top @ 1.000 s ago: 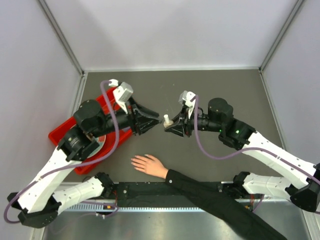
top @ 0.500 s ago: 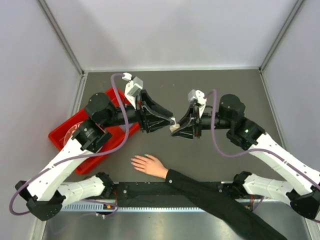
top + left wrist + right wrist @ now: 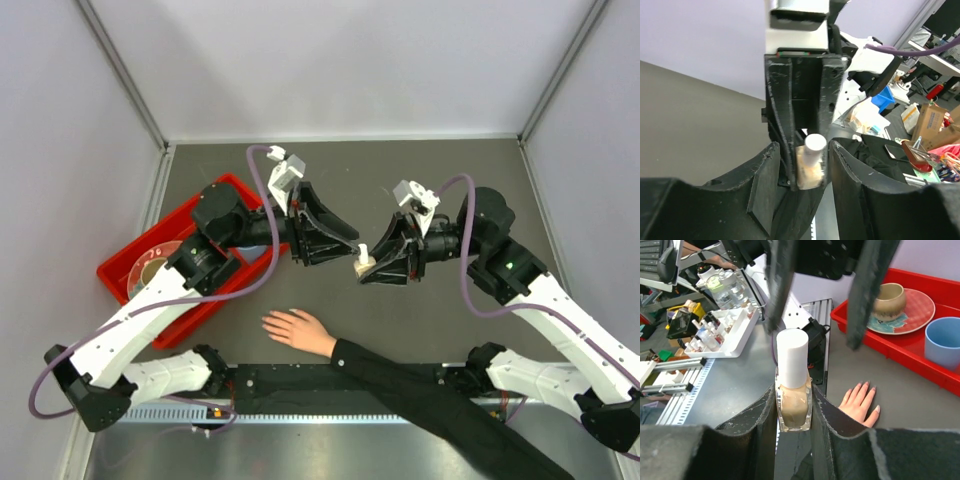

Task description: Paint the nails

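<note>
All the nails (image 3: 268, 322) point left, the hand (image 3: 300, 331) lying lengthwise left-to-right.

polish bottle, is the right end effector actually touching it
Touching. The right wrist view shows the polish bottle wedged in the right end effector, both fingers pressed flat against its glass sides, no gap.

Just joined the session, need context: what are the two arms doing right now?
The right gripper is shut on the body of a small polish bottle, holding it upright. The left gripper is open, with a finger on either side of the bottle's white cap, and has not yet closed on it. The hand lies flat on the table nearby. The cap is on, so no brush has reached the nails.
</note>
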